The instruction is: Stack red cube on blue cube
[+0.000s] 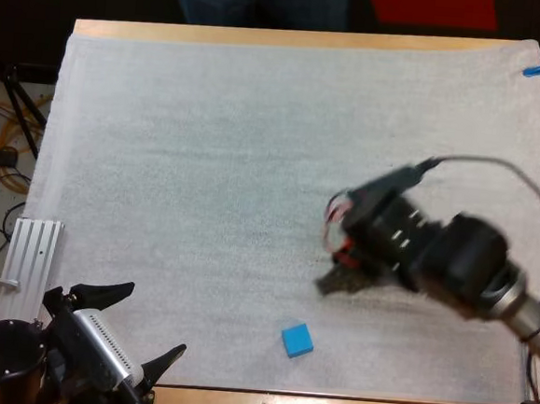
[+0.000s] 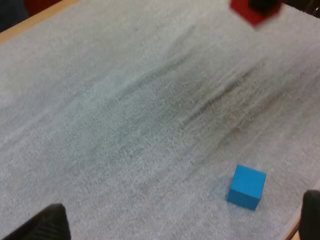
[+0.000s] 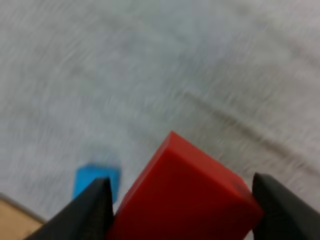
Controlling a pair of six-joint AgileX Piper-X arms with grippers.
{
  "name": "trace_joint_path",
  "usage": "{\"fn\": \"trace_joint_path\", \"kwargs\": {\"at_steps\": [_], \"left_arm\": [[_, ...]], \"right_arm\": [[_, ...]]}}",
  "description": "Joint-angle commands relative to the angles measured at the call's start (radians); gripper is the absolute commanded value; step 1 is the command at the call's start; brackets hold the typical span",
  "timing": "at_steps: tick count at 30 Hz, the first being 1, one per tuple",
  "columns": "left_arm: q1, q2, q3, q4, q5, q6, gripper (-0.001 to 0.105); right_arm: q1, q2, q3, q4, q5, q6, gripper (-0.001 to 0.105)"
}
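Since the red cube (image 3: pixel 180 190) sits pinched between the two black fingers (image 3: pixel 92 212) of the right gripper (image 1: pixel 340 259), the pickup half of the job looks done and only the placing half is left. In the high view that gripper hangs right of centre in the frame, over the white mat (image 1: pixel 208 160), with slivers of red showing between its dark parts. The blue cube (image 1: pixel 298 339) lies alone on the mat at the lower middle of the frame, near the near edge of the counter (image 1: pixel 264 39), below and a little left of the carried cube and apart from it. From the right wrist camera the blue cube shows beyond the red one, off toward one finger's side rather than straight beneath, so I judge the two are not yet lined up. The left gripper (image 1: pixel 143 328) waits at the lower left corner of the frame with its fingers spread wide and holding nothing; its own camera looks across the mat to the blue cube close by and the red cube farther off at the other arm's gripper. What is left, as I read it: bring the red cube squarely over the blue one, lower it until the faces meet, then let go. A person's legs (image 1: pixel 258 0) stand beyond the far edge at the top of the frame
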Motion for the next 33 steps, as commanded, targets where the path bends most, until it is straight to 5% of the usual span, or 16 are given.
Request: {"fn": "trace_joint_path", "kwargs": {"at_steps": [1, 12, 33], "left_arm": [[-0.005, 0.002, -0.007, 0.003, -0.004, -0.011, 0.087], [-0.005, 0.002, -0.007, 0.003, -0.004, -0.011, 0.087], [-0.005, 0.002, 0.018, 0.006, 0.003, -0.027, 0.087]], "right_arm": [[0.041, -0.01, 0.024, -0.028, 0.011, 0.037, 0.024], [0.136, -0.008, 0.246, -0.239, -0.094, 0.144, 0.024], [0.209, 0.126, 0.308, -0.356, -0.135, 0.141, 0.024]]}}
